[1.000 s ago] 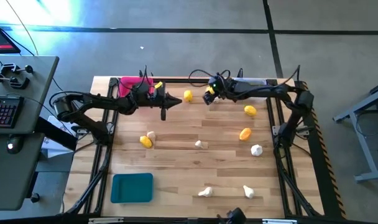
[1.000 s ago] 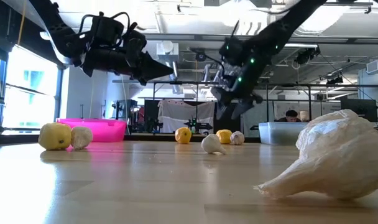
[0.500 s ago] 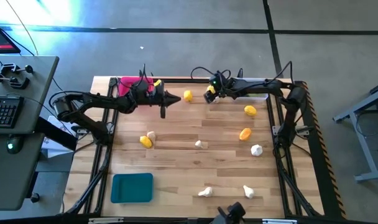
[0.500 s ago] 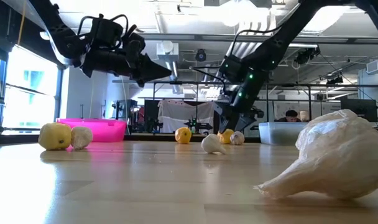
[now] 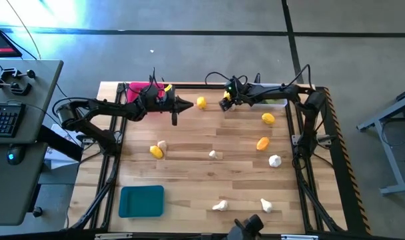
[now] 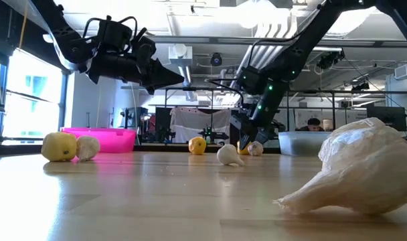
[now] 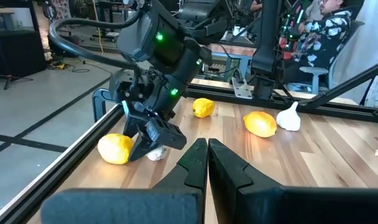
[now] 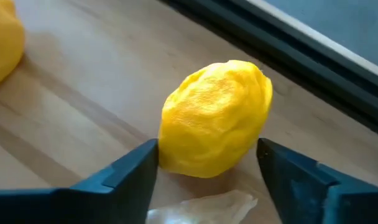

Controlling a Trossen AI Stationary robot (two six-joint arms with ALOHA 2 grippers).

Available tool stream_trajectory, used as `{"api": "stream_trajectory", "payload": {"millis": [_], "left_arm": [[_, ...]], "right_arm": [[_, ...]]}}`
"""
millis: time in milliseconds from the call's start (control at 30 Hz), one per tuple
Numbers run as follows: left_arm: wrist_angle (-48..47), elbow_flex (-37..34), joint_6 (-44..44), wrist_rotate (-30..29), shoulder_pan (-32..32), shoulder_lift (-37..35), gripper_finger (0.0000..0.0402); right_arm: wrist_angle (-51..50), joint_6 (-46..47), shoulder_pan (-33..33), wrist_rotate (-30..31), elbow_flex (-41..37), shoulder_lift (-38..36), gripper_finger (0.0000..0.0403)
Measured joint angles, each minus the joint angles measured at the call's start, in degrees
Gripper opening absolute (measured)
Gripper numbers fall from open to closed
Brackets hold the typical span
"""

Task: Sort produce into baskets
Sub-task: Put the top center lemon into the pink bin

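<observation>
Lower now than a second ago, the right gripper straddles a dimpled yellow lemon, jaws wide, not yet gripping. Just beside it, a papery garlic. Farther off, the left gripper hangs shut. Produce litters the wooden bench; sorting's barely begun.

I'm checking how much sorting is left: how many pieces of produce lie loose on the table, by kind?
Lemons: 5
Garlic bulbs: 6 (one shows only in the low and wrist views)
Total: 11
</observation>
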Motion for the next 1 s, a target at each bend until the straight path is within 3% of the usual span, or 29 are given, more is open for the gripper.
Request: {"api": "stream_trajectory", "payload": {"millis": [233,367,767,1000], "left_arm": [[-0.52,0.0,0.5,-0.02,1.05,0.0,0.0],[-0.57,0.0,0.5,-0.02,1.9,0.0,0.0],[-8.44,0.0,-0.48,-0.07,3.98,0.0,0.0005],[-11.2,0.0,5.59,-0.06,2.35,0.0,0.0036]], "right_arm": [[1.37,0.59,-0.25,0.05,0.0,0.0,0.0128],[1.26,-0.57,-0.25,0.36,0.0,-0.02,0.008],[2.02,-10.02,3.68,-6.68,-0.02,-3.15,0.0078],[8.54,-24.1,9.39,-18.56,-0.02,-5.75,0.0077]]}}
